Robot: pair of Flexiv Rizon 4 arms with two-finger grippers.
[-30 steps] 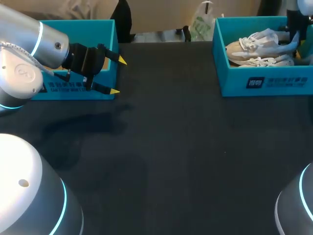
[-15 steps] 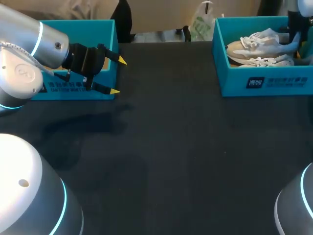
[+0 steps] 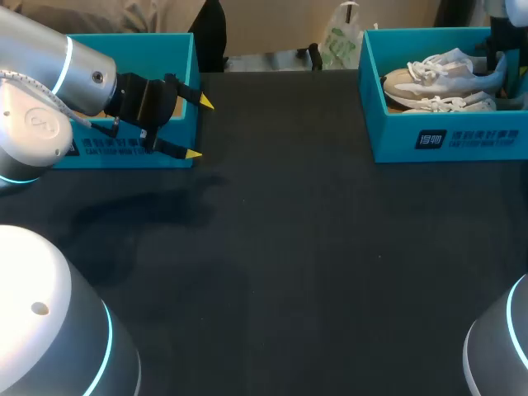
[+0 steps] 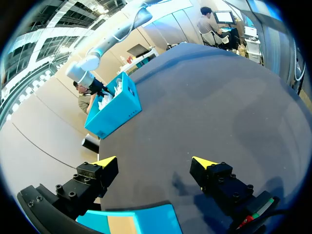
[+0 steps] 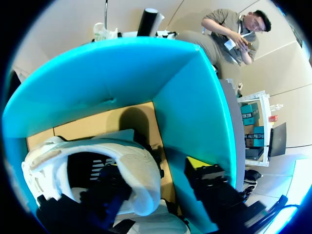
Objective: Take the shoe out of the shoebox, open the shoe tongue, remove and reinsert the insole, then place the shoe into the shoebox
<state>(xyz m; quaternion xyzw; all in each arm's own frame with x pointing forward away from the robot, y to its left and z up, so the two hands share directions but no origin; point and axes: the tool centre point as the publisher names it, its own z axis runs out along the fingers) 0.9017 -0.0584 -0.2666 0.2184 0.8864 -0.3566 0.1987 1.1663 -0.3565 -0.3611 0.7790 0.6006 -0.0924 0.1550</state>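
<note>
on the black table (image 3: 313, 247), the shoebox (image 3: 445, 140) at the far right is cut off at the edge. it holds the pale shoe (image 3: 437, 73), whose heel is in view. the right claw (image 5: 156, 171) is at that heel and i cannot tell its grip. the left claw (image 3: 200, 129) hangs released, unmoved. the shoe has shifted slightly rightward.

My left gripper (image 3: 200, 129) is black with yellow tips, and the table (image 3: 313, 264) is black. The shoebox (image 3: 462, 142) is teal with dark print on its front; the second box (image 3: 132, 49) is the same teal. The shoe (image 3: 433, 76) is white and grey with a tan toe.
</note>
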